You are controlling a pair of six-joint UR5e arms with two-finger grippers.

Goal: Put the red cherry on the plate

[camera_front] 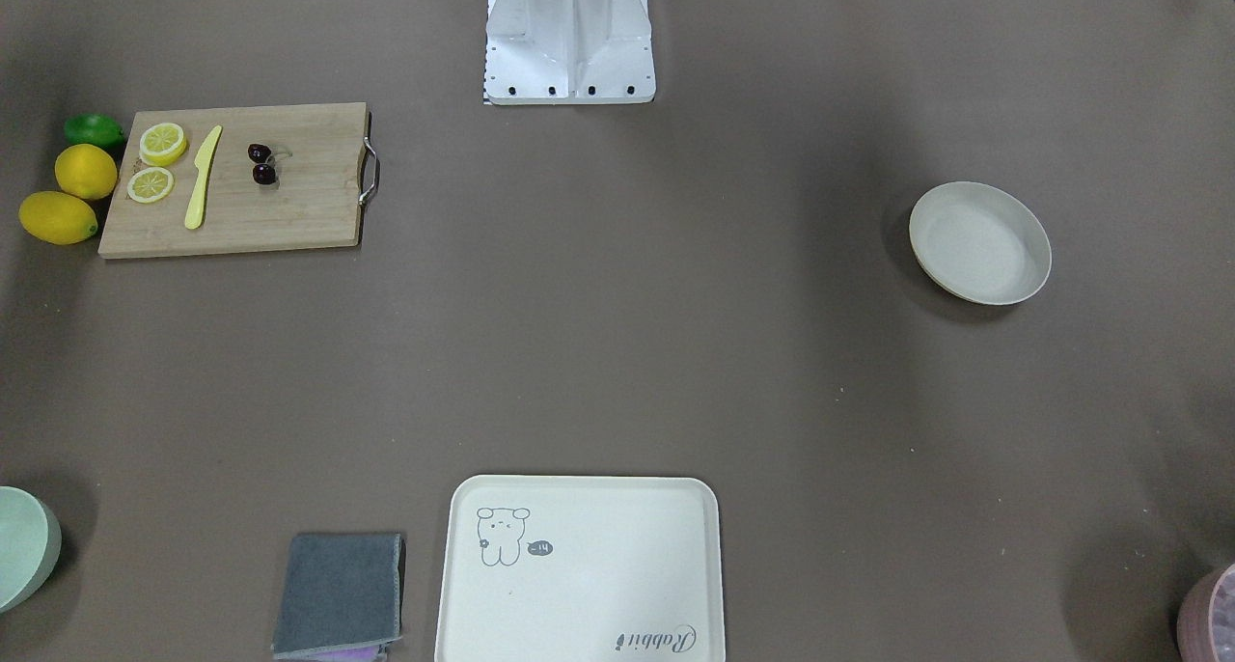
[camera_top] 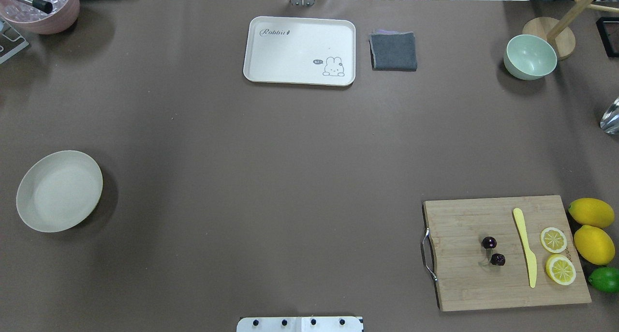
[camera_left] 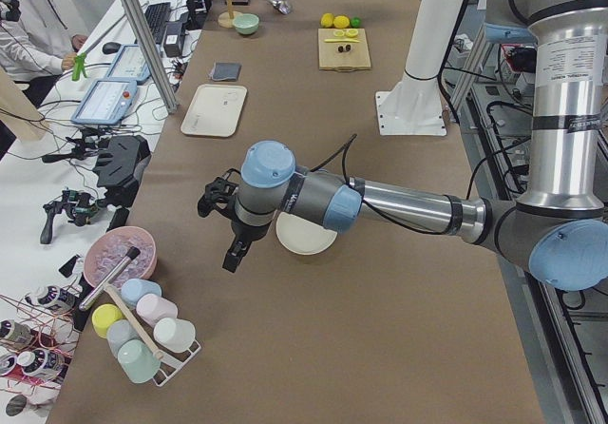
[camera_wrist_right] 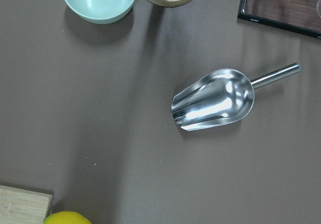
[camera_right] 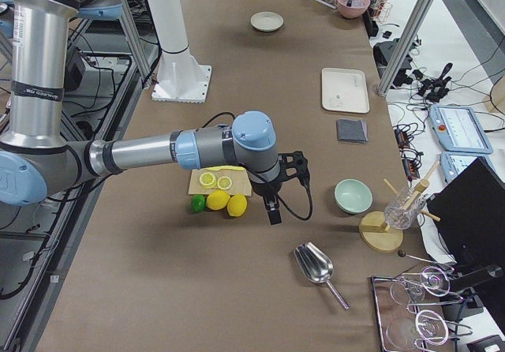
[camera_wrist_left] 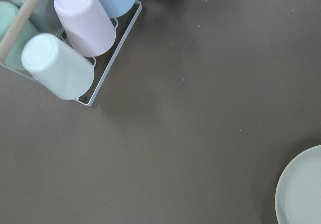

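Red cherry (camera_top: 497,259) on cutting board (camera_top: 483,286), left hand (camera_left: 232,257), right hand (camera_right: 273,211) pointing downward, grips impossible to tell

- red cherry (camera_top: 497,259): glossy dark maroon.
- plate (camera_top: 59,190): plain cream-white.
- cutting board (camera_top: 464,283): pale tan wood grain.
- knife (camera_top: 525,245) on the cutting board: pale yellow.
- lime (camera_top: 604,279) beside it: green.

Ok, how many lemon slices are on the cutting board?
2: a near slice and a far slice, side by side on the cutting board beside the yellow knife.
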